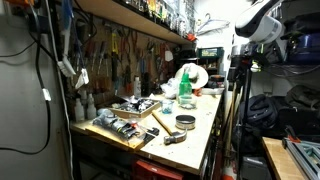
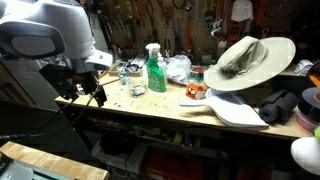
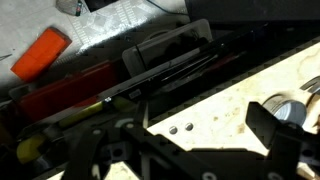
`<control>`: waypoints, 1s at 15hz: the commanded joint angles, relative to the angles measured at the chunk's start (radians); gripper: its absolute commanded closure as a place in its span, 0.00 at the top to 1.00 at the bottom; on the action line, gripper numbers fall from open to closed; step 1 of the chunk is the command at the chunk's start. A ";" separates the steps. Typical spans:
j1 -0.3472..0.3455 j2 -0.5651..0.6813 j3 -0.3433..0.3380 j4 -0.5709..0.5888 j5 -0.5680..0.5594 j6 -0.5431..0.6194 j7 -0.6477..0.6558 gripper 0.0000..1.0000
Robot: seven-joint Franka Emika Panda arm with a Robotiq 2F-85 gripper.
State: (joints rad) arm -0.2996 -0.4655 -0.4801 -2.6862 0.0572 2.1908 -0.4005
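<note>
My gripper (image 3: 185,148) is open and empty. Its dark fingers frame the bottom of the wrist view, above a pale, stained workbench top (image 3: 215,100). In an exterior view the gripper (image 2: 86,92) hangs at the end of the white arm over the bench's left end. Nearest to it are two small metal discs and a hammer. A round metal object (image 3: 292,110) lies by the right finger.
A green spray bottle (image 2: 155,70) (image 1: 184,92), a wide-brimmed hat (image 2: 245,58), a white dustpan (image 2: 232,110) and loose tools (image 1: 132,106) crowd the bench. A pegboard wall of tools (image 1: 120,55) stands behind it. A tripod (image 1: 236,90) stands beside the bench.
</note>
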 commanded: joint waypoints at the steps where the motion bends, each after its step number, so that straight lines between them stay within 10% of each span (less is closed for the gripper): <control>1: -0.024 0.055 -0.131 -0.005 0.092 0.112 -0.158 1.00; 8: 0.088 0.312 -0.353 0.066 0.411 0.311 -0.274 1.00; 15: 0.107 0.678 -0.404 0.211 0.857 0.167 -0.417 1.00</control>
State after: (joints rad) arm -0.1780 0.0151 -0.8790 -2.5578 0.7576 2.4249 -0.7428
